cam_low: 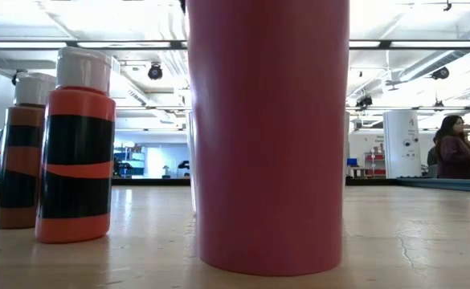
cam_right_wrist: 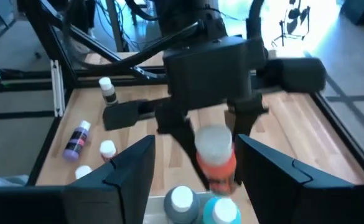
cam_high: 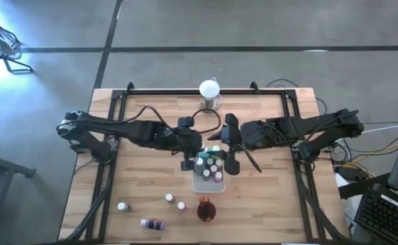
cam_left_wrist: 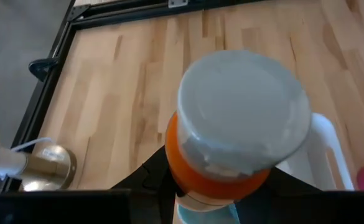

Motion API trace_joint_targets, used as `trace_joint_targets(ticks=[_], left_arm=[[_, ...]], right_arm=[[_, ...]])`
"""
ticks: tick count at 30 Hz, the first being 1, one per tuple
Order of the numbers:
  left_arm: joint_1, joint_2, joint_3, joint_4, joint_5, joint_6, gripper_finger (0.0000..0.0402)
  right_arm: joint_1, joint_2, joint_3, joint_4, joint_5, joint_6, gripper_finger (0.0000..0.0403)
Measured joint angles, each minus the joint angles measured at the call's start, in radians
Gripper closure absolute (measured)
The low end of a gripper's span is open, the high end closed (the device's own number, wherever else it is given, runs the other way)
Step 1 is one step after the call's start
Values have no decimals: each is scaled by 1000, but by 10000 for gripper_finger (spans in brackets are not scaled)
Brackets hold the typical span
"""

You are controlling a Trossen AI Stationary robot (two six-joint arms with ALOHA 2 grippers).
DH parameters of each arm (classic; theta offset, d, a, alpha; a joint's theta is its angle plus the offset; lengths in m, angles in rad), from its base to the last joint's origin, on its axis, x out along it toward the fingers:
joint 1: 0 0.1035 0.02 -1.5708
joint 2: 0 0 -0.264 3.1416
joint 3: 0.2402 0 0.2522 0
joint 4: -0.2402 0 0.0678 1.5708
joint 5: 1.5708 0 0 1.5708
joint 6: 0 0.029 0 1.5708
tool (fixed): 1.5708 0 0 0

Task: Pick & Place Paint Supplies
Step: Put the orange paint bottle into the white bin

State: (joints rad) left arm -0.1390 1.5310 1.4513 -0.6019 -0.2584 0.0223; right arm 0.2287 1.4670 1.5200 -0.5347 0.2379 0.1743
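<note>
Left gripper [cam_right_wrist: 213, 134] clamps orange bottle [cam_right_wrist: 216, 157] above tray [cam_left_wrist: 322, 149]; no legible writing.

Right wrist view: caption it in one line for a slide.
Left claw holds an orange bottle above white-capped bottles; right claw open in the foreground.

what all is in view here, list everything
wooden table: one, light wood
white rectangular tray: one, table centre
small white-capped paint bottles in the tray: several, mixed colours
loose white-capped paint bottles: three upright, front left
purple paint bottle: one, lying front left
dark red cup: one, in front of the tray
white globe on a metal base: one, far edge
person: one, room behind
left hand: shut on an orange white-capped paint bottle above the tray
right hand: open, beside the tray
</note>
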Motion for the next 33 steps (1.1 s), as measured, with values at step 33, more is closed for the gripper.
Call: trace_joint_targets(ticks=[33], left_arm=[[1,72,121,76,60,15,283]], right_arm=[[11,13,-1,-11,105,-107,193]])
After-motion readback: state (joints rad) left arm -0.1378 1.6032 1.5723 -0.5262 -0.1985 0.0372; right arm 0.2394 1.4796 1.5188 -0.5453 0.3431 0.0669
